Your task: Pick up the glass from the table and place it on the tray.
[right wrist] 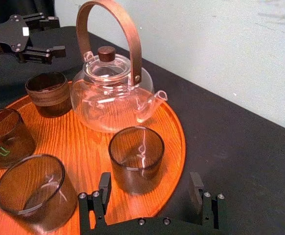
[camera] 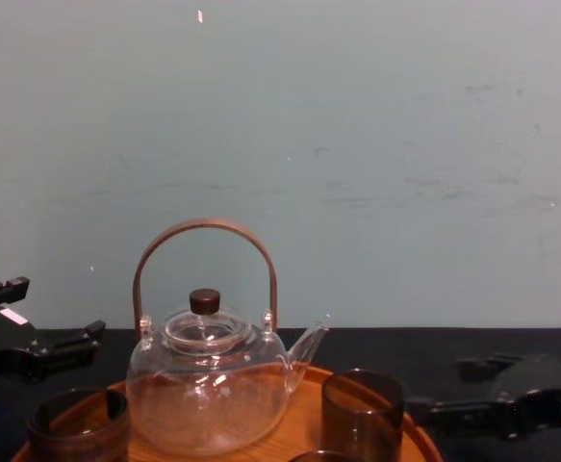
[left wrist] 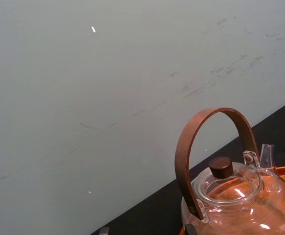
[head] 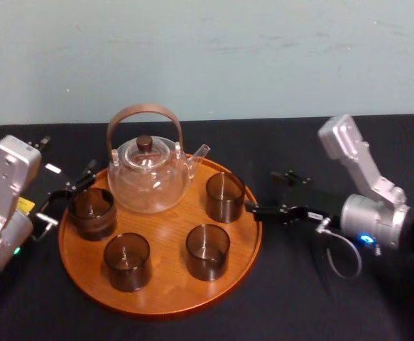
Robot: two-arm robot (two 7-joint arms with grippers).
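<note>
brown glass (head: 224, 197) stands on the wooden tray (head: 164, 298); right gripper (head: 261, 190), fingers spread, sits just beside it. left gripper (head: 68, 195), also spread, bears a white label (head: 52, 168), text unreadable.

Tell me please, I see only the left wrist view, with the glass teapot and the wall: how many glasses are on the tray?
Observer: Four: the left glass, the front-left glass, the front-right glass and the back-right glass, all on the tray.
Operator: Where is the left gripper?
Observer: The left gripper is open beside the tray's left rim, near the left glass, holding nothing.
Operator: And the right gripper?
Observer: The right gripper is open at the tray's right rim, its fingertips just short of the back-right glass.
</note>
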